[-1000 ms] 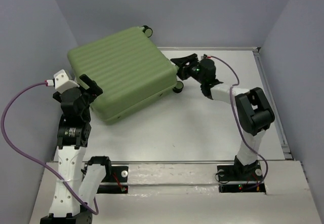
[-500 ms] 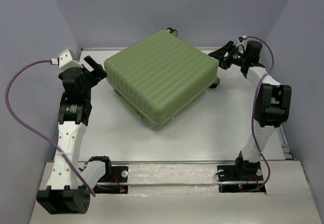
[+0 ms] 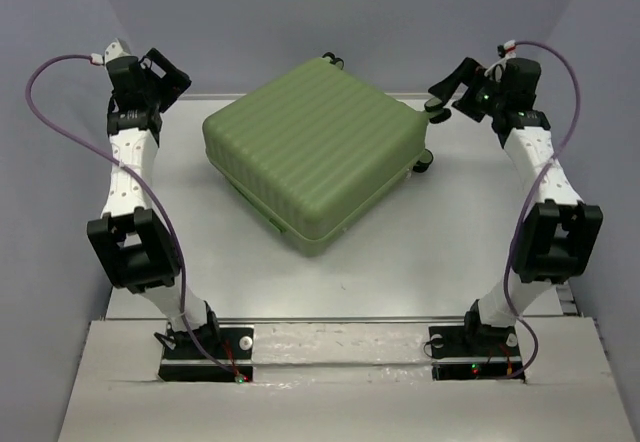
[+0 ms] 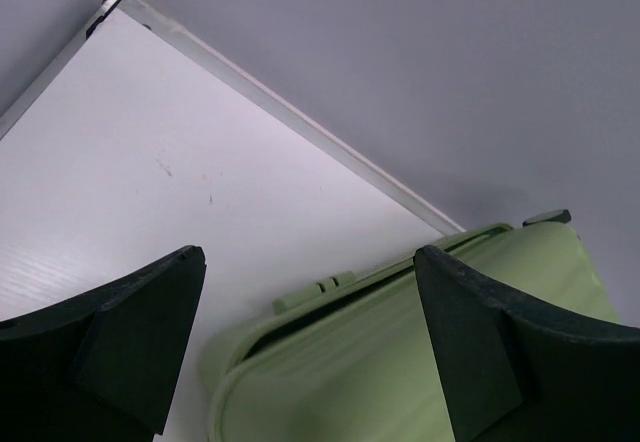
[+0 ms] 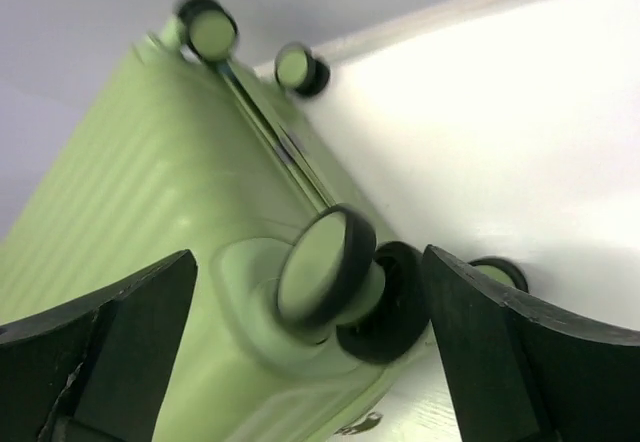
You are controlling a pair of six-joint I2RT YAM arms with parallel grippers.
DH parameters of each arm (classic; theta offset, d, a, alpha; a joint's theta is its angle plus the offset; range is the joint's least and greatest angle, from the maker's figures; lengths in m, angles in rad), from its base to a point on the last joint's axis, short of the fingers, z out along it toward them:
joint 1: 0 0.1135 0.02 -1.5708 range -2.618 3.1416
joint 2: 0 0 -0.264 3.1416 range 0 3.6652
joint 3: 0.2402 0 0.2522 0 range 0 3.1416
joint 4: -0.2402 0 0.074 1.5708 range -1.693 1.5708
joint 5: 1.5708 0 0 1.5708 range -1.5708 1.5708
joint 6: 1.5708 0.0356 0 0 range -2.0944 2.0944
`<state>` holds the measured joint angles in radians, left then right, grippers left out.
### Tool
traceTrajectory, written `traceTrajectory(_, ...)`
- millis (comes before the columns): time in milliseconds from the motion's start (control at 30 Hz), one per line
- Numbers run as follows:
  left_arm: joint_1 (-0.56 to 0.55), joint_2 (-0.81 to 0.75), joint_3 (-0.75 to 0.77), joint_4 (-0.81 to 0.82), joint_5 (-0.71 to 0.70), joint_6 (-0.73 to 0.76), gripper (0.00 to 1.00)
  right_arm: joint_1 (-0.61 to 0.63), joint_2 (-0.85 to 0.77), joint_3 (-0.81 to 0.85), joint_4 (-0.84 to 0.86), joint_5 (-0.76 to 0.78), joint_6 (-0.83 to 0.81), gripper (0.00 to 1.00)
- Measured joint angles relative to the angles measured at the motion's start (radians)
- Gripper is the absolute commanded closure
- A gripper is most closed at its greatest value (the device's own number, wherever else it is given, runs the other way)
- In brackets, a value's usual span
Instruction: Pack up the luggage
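The suitcase (image 3: 315,162) is lying shut and flat on the table (image 3: 400,262), towards the far side and between the two arms, turned at a slant to the table's edges. Its wheels (image 5: 325,267) are being pointed to the far right, at the right gripper (image 3: 447,87), so its long axis is being judged to run from far right to near left, though the shell looks nearly square.

Both grippers are being held spread wide with nothing between the fingers, each raised beside a far corner and clear of the shell. The left gripper (image 3: 168,74) is being aimed at the side with a small pale bar (image 4: 315,289) by the seam.

The shell is being judged stiff, smooth and slippery, and far too broad for the fingers to span. It is likely to slide when pushed rather than lift. Better holds are being offered by the seam lip, the bar or a wheel stem; the ribbed top gives no purchase.
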<state>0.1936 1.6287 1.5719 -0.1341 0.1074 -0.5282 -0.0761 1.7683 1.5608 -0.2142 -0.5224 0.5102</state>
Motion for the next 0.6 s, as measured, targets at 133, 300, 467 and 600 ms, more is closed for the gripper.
traceTrajectory(133, 0.036, 0.132, 0.092, 0.011, 0.054, -0.02, 0.01, 0.001, -0.219, -0.029, -0.004, 0.14, -0.019, 0.0)
traceTrajectory(300, 0.046, 0.282, 0.158, 0.024, 0.119, -0.027, 0.01, 0.017, -0.487, -0.235, 0.046, 0.207, -0.045, 0.93)
traceTrajectory(467, 0.027, 0.414, 0.205, 0.028, 0.181, -0.029, 0.01, 0.112, -0.562, -0.526, 0.115, 0.215, -0.042, 0.93)
traceTrajectory(600, -0.018, 0.502, 0.256, 0.018, 0.219, -0.012, 0.01, 0.185, -0.415, -0.662, 0.122, 0.202, -0.037, 0.93)
